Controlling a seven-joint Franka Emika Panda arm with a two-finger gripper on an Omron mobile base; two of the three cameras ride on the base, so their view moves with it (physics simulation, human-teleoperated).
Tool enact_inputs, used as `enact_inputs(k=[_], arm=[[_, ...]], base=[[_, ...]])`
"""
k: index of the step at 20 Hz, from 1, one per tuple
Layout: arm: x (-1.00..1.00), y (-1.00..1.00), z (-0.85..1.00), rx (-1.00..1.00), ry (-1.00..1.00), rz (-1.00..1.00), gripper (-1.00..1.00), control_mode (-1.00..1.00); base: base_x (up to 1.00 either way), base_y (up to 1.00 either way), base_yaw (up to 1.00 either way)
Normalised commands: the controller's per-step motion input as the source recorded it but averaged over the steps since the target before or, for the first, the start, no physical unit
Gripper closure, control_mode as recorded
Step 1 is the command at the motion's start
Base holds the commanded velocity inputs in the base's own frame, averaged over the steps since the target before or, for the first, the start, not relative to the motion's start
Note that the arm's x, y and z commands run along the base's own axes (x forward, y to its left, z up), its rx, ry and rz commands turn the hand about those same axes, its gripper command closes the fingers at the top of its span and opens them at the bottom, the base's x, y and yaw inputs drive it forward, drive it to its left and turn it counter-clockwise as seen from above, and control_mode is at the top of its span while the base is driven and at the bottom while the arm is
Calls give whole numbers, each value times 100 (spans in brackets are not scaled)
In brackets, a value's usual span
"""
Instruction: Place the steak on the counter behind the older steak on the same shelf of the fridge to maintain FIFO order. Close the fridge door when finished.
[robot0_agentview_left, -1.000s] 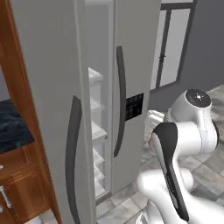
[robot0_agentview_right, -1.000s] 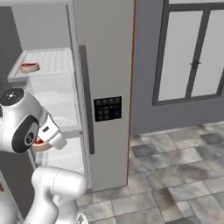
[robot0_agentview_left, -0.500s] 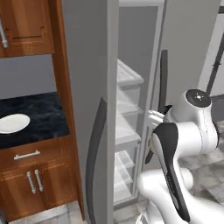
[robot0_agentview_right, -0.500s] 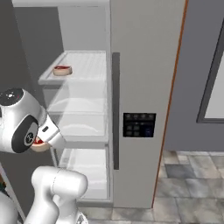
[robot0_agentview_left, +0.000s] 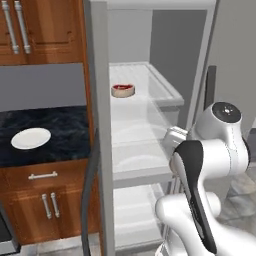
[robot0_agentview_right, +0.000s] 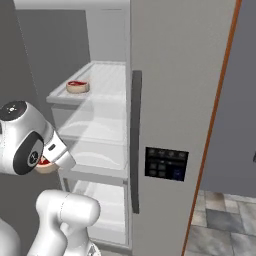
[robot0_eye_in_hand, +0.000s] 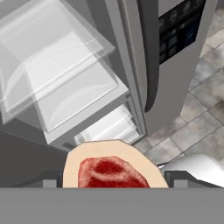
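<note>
While the two dark finger tips sit at either side of it in the hand view, the gripper (robot0_eye_in_hand: 114, 180) is clamped on the small roundish red steak with a tan-beige fat rim (robot0_eye_in_hand: 113, 168), which fills the gap between them. Meat face is bright red, mottled, rim pale and even. In the right base view the same held steak (robot0_agentview_right: 44, 163) peeks out under the white wrist, just in front of the fridge's open left compartment, at about the level of the middle shelves.

A second red steak with beige rim (robot0_agentview_left: 123, 90) lies on the flat white translucent upper shelf (robot0_agentview_left: 150, 95), near its front left edge; the right base view shows this older steak (robot0_agentview_right: 77, 86) by the front edge of the shelf (robot0_agentview_right: 107, 82) too.

The tall grey metallic fridge (robot0_agentview_right: 175, 100) stands open on its left side; the flat grey fridge door (robot0_agentview_left: 97, 125) with a dark curved handle is swung out toward the camera, edge-on in the left base view.

The white arm with dark joints (robot0_agentview_left: 210, 165) is folded, elbow high, forearm angled down toward the fridge interior.

A round white plate (robot0_agentview_left: 31, 138) rests on the black marbled stone worktop (robot0_agentview_left: 60, 130), toward its front edge, above brown wooden cabinets (robot0_agentview_left: 35, 200).
</note>
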Motion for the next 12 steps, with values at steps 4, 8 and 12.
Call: enact_inputs(k=[4, 8, 12], arm=[[0, 0, 0, 0, 0, 0, 100, 100], [0, 0, 0, 0, 0, 0, 100, 100], [0, 0, 0, 0, 0, 0, 100, 100]], base=[[42, -8, 18], [22, -41, 20], [39, -38, 24]])
